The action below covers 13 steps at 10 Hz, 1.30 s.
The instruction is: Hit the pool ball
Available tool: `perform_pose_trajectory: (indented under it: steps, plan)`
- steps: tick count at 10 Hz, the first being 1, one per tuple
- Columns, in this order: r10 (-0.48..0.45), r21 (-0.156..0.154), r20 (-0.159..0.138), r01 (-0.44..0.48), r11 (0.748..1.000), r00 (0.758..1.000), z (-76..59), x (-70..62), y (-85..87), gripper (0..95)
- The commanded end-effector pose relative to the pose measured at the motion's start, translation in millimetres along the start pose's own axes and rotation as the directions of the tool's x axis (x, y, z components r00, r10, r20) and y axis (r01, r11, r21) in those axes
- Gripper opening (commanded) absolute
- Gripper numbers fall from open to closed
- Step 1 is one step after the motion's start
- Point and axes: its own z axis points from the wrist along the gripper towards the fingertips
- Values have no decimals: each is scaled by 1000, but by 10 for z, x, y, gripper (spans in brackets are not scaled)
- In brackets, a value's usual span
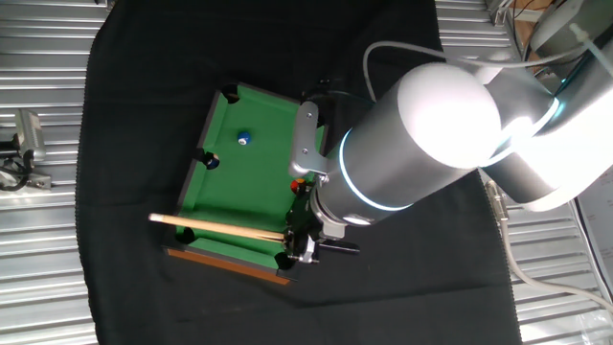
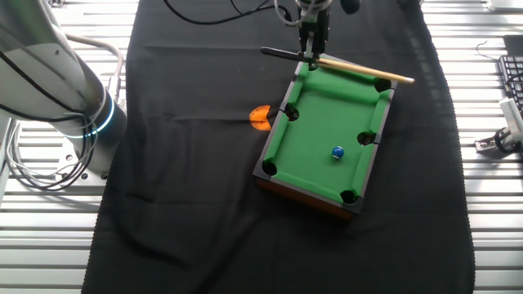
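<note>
A toy green pool table (image 1: 251, 182) (image 2: 323, 135) lies on a black cloth. The pool ball (image 1: 243, 138) (image 2: 337, 153), tiny and light blue with a white spot, rests on the felt, apart from the rails. My gripper (image 1: 299, 241) (image 2: 313, 55) is at one short end of the table, shut on a wooden cue stick (image 1: 215, 228) (image 2: 368, 70). The cue lies across that short end, along the rail. The ball is well away from the cue, nearer the opposite end.
The black cloth (image 2: 196, 180) covers a slatted metal bench. An orange object (image 2: 260, 118) lies beside the table's long side. My arm's body (image 1: 431, 134) hangs over one side of the table. A keyboard edge (image 2: 513, 77) is at the far right.
</note>
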Motion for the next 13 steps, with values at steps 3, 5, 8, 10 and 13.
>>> perform_pose_trajectory:
  steps: [3, 5, 8, 10, 13]
  plan:
    - [-19, -10, -12, 18, 1000, 1000, -60, 28, -29, 0]
    - [-24, -12, -13, 24, 1000, 1000, -60, 28, -29, 0]
    - [-63, -1, -16, 63, 998, 998, -60, 28, -29, 0]
    - [-84, 2, -21, 84, 996, 996, -60, 28, -29, 0]
    - [-151, 19, -22, 152, 988, 988, -60, 28, -30, 0]
